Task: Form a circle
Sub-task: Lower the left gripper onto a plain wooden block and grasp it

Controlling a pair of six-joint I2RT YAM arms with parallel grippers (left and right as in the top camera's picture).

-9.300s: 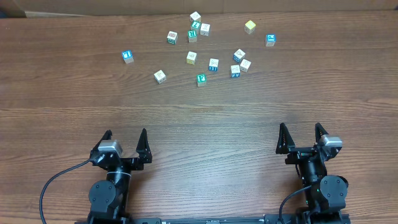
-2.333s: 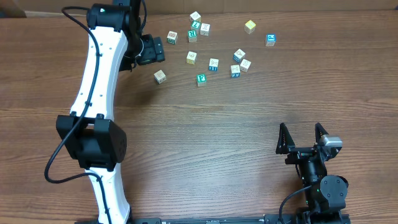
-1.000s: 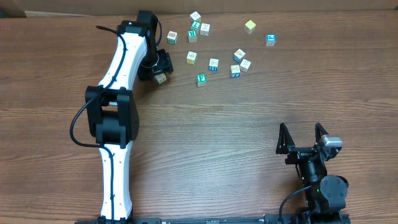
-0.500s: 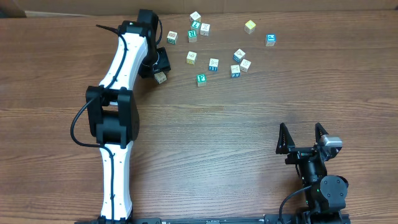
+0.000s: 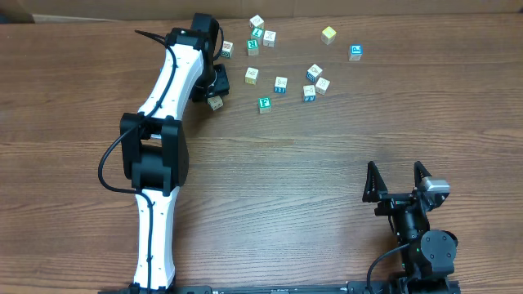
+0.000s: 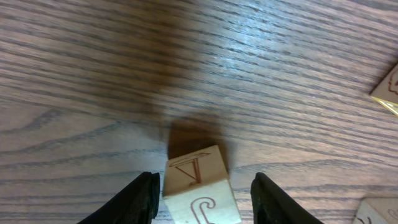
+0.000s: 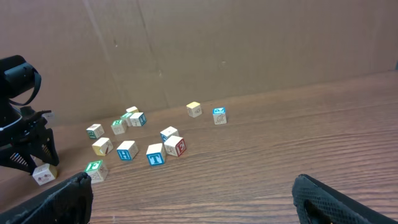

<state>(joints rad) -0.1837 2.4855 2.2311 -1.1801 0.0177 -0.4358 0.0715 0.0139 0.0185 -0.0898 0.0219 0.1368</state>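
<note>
Now, the overhead: no ring anywhere yet. The cubes (image 5: 280, 84) lie loose across the far side of the bench (image 5: 270, 180), up toward 12 o'clock. The left gripper (image 5: 216, 98) is out over one cream cube (image 5: 216, 104), the straggler at 8 o'clock of the scatter. A green-faced cube (image 5: 264, 104) sits off at its 3 o'clock, apart. The right gripper (image 5: 392, 181) is parked at 5 o'clock, jaws spread wide, nothing in them.

Over to the left wrist: the cream cube (image 6: 200, 183) stands between the fingers (image 6: 144, 198). The jaws are at a middling width with a sliver of bench showing on either side, so no contact that I can see. It sits a shade crooked to the jaws. My read is that it's wood: stiff, featherlight, nothing to crush. It looks smooth enough to skate on this grain, or to spin if a corner gets caught. The best hold is flat on two opposite side faces, low and square.

Right wrist view: its own gripper (image 7: 202, 208) gapes wide at the bottom edge. Across the bench at 10 o'clock the cubes (image 7: 156, 157) spread out. The cream cube (image 7: 42, 175) is at the left gripper's (image 7: 36, 165) tips, apart from the rest.
</note>
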